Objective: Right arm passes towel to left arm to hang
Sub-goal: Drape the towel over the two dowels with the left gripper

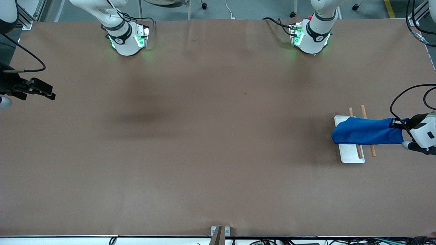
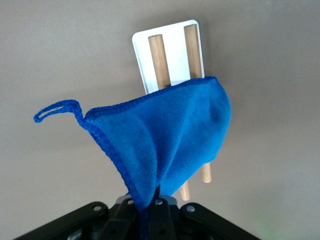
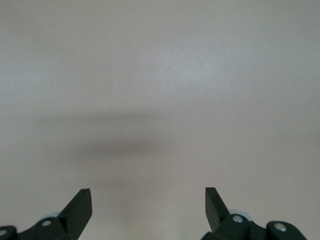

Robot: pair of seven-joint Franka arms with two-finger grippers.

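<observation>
The bright blue towel (image 1: 368, 131) is pinched at one end by my left gripper (image 1: 398, 124), which is shut on it over the left arm's end of the table. The cloth stretches from the gripper over a small rack (image 1: 351, 154), a white base plate with two wooden rods. I cannot tell whether it rests on the rods. In the left wrist view the towel (image 2: 170, 135) hangs from the left gripper (image 2: 147, 210), its loop tag (image 2: 55, 110) sticks out at one corner, and the rack (image 2: 172, 45) shows past it. My right gripper (image 1: 51, 93) waits, open and empty, at the right arm's end of the table; its wrist view (image 3: 148, 197) shows only bare table.
The brown table (image 1: 218, 136) carries nothing else. The two arm bases (image 1: 127, 39) (image 1: 311, 35) stand along its edge farthest from the front camera. A small metal bracket (image 1: 219, 233) sits at the edge nearest the front camera.
</observation>
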